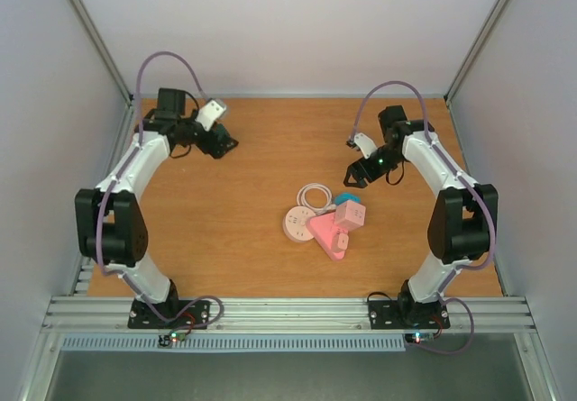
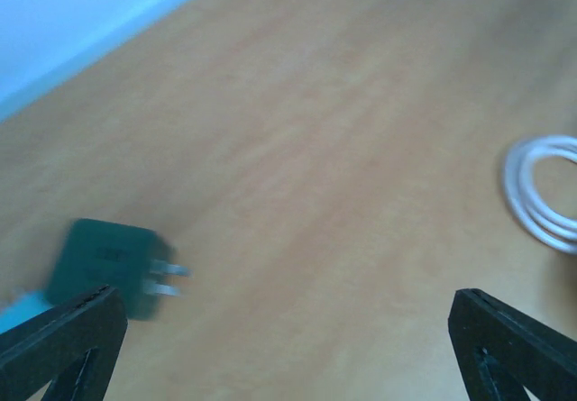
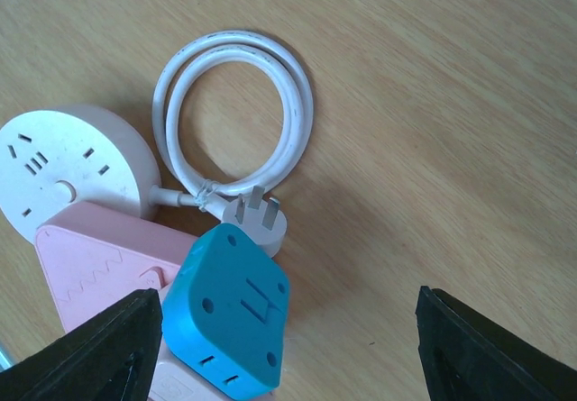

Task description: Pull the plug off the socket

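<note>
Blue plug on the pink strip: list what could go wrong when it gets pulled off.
1. The pink strip lies loose and the left claw is far off, so the strip may lift along with the blue plug.
2. The white plug lies right against the blue plug, so the open right claw could snag it when closing.

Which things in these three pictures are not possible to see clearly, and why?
Left wrist view: all blurred; the dark plug shows no markings, and the white cable is cut by the right edge.
Right wrist view: the blue adapter covers part of the pink socket, which the bottom edge cuts.
Top view: socket holes too small.
</note>
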